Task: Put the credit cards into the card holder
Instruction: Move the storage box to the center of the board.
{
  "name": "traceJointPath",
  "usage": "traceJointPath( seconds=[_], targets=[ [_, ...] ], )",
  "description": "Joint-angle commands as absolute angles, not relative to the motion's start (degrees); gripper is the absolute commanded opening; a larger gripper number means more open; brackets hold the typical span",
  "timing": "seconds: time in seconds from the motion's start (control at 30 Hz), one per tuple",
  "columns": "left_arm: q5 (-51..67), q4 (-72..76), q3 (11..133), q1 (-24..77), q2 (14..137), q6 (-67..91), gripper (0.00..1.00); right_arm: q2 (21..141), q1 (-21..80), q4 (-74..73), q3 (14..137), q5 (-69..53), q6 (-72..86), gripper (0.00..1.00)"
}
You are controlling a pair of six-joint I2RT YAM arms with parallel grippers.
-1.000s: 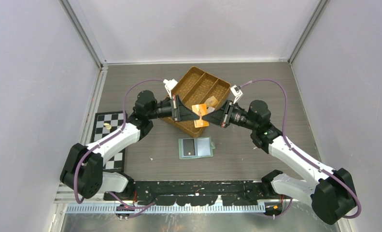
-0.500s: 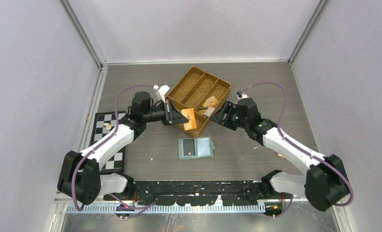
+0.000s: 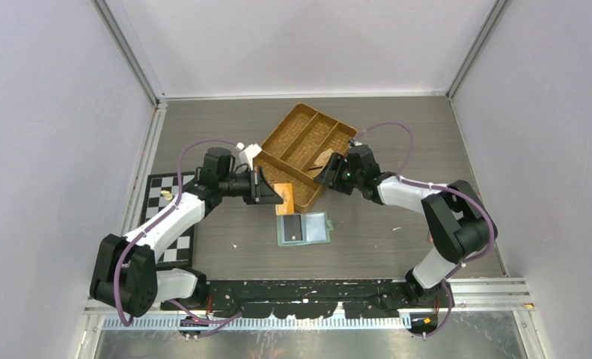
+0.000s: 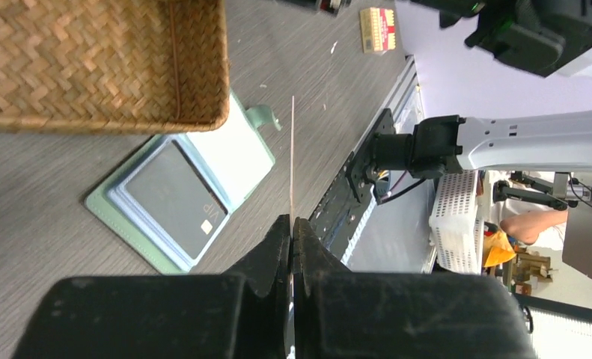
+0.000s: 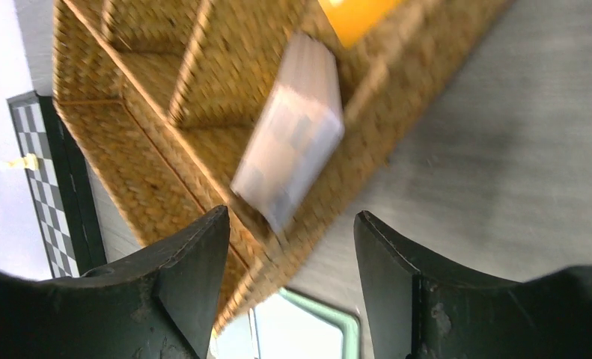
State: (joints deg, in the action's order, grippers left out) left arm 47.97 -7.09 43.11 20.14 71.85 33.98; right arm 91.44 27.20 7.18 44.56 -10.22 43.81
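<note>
At frame centre, left jaws clamp the orange card [image 3: 284,198] by its edge: thin, probably stiff, slick; right jaws gape.

The right gripper [image 5: 291,217] holds its two dark fingers apart with nothing between them, over a woven tray [image 5: 128,142] — blurred. A pale card [image 5: 293,142] leans in one compartment, and an orange card [image 5: 352,11] shows at the top edge. A checkerboard [image 5: 53,187] lies at the left; a green wallet [image 5: 307,329] peeks in below, on the grey table [image 5: 502,149].
</note>
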Motion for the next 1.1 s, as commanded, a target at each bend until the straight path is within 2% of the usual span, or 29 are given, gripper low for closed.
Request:
traceJointPath(
  seconds=[0.0, 0.43, 0.53, 0.73, 1.07],
  targets=[
    [50.0, -5.7, 39.4, 20.3, 70.3, 34.7, 0.0, 95.4, 27.0, 15.7, 51.7, -12.7, 40.8, 0.67],
    [47.4, 3.8, 33.5, 26.5, 74.2, 42.1, 0.0, 107.7, 26.9, 13.3, 65.8, -15.7, 33.6, 0.67],
    [47.1, 5.8, 33.5, 27.8, 76.5, 43.9, 0.0, 104.9, 26.8, 8.7, 66.6, -14.1, 33.1, 0.67],
    [45.7, 8.9, 34.3, 29.5, 80.7, 46.1, 0.0, 95.9, 26.8, -10.4, 64.6, -8.8, 33.5, 0.68],
    [44.0, 10.4, 35.6, 29.7, 87.4, 46.4, 0.0, 80.3, 30.6, -12.1, 47.7, -19.0, 43.7, 0.57]
  ],
)
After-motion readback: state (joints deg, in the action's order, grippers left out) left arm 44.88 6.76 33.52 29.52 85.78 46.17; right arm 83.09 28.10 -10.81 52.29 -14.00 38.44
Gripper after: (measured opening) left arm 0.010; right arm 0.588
